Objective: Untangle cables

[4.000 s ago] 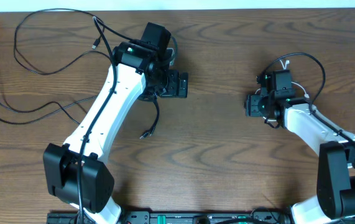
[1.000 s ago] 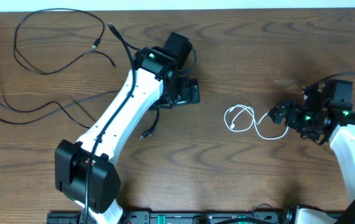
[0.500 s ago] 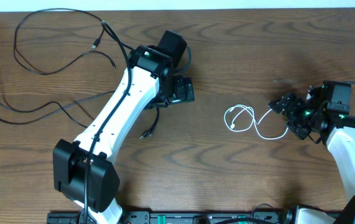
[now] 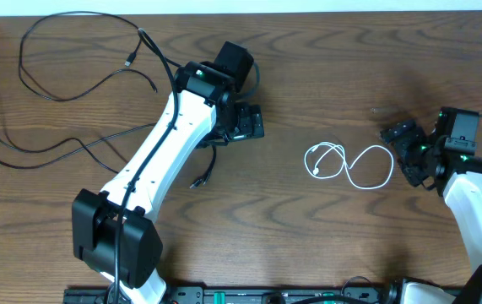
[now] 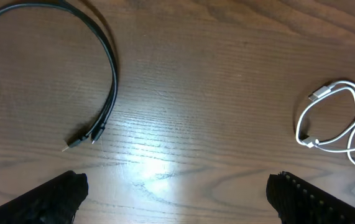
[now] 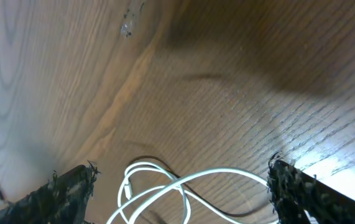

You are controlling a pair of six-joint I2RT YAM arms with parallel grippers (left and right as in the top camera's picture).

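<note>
The work is part done, I judge. The thin white cord with small plug ends (image 4: pixel 346 163) lies by itself right of centre in the overhead view, in a small coil joined to a wider loop on the brown wood-grain table (image 4: pixel 308 245). It is well apart from every black cord. The long thin black cords (image 4: pixel 23 55) sprawl across the upper left, their loops crossing one another, so some of the sorting left to do is there.

The right gripper (image 6: pixel 180 171) stands wide open with nothing clamped. In its wrist view the white loops lie on the wood low in the frame between the two finger pads (image 6: pixel 59 193), and overhead it sits just beside the wide loop's right edge. Whether a pad brushes the cord, I cannot tell.

The left gripper (image 5: pixel 177 186) is spread just as wide and holds nothing. Its wrist view shows a pair of black strands (image 5: pixel 112 74) curving down side by side in the left of the frame, ending in small plugs near the left finger.

The next move probably falls to the right arm. It calls for bringing the right gripper back over the white cord. The strands run so close together that pinching both is the likely slip.
</note>
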